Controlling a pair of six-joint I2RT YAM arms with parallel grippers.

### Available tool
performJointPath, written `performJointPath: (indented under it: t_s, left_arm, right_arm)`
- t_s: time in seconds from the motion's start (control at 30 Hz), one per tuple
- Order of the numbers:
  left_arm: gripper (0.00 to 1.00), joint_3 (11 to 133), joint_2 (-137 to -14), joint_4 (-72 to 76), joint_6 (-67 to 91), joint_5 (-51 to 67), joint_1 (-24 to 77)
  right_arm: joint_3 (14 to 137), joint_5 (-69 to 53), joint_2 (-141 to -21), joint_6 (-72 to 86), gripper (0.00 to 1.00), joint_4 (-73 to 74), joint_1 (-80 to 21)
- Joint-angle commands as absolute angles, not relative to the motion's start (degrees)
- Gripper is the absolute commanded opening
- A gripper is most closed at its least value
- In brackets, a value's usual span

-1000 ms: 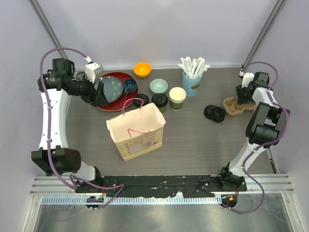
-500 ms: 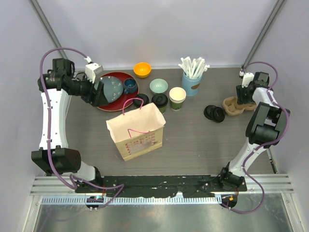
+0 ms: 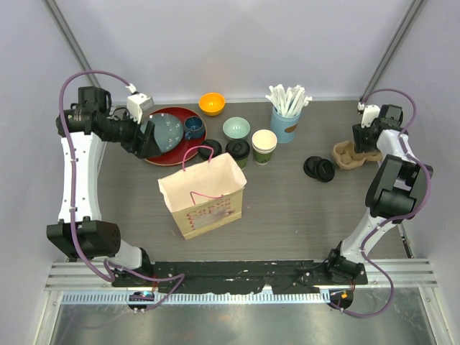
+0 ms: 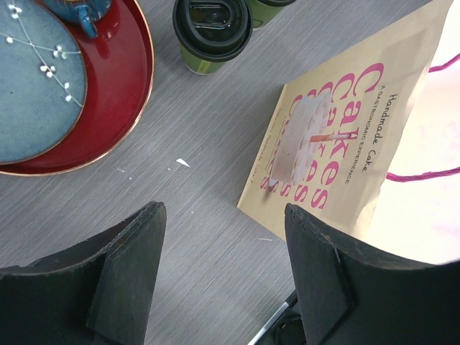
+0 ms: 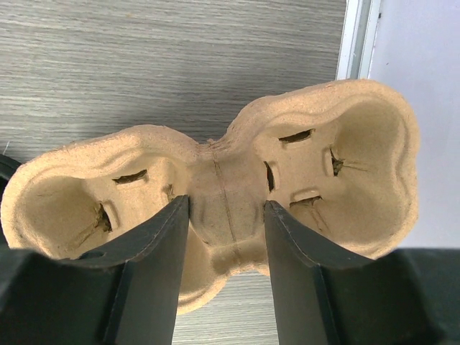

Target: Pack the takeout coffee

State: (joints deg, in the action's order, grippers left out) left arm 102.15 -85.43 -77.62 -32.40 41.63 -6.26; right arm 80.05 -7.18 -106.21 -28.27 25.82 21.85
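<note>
Two green paper coffee cups with black lids stand behind the paper bag; the left wrist view shows one lidded cup by the red tray. An unlidded cup, cream inside, stands next to them. My left gripper hangs open over bare table between tray and bag. My right gripper is at the far right, its fingers clamped on the middle bridge of a moulded-pulp two-cup carrier.
A stack of loose black lids lies left of the carrier. A light-blue cup of white sticks, a pale green bowl, an orange bowl and a blue mug on the tray stand along the back. The table's right edge is just to the right of the carrier.
My right wrist and the carrier have risen slightly. The left arm has not moved.
</note>
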Motion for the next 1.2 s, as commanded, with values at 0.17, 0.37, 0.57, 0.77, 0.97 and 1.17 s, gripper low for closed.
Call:
performJointPath:
  t_s: [0.17, 0.37, 0.57, 0.77, 0.97, 1.17]
  left_arm:
    - [0.71, 104.5, -84.5, -85.7, -33.8, 42.5, -6.0]
    - [0.71, 104.5, -84.5, -86.1, -34.3, 42.5, -6.0]
    - [0.71, 104.5, -84.5, -86.0, -34.3, 42.5, -6.0]
    - [0.71, 104.2, -84.2, -86.0, -34.4, 42.5, -5.9]
    - [0.71, 105.0, -84.2, -86.0, -34.4, 42.2, -5.9]
    - [0.71, 106.7, -83.7, -86.0, -33.4, 42.3, -6.0]
  right_arm:
    - [82.4, -8.2, -102.0, -27.7, 0.52, 24.6, 21.5]
    - [82.5, -8.3, -101.8, -27.9, 0.50, 24.9, 21.5]
    - [82.8, -8.1, -101.2, -27.8, 0.37, 24.7, 21.5]
    - [82.6, -8.1, -100.4, -27.9, 0.26, 24.5, 21.6]
    - [83.9, -6.2, -98.2, -26.9, 0.12, 24.3, 21.2]
    - [85.5, -3.9, -94.7, -25.0, 0.01, 24.4, 20.3]
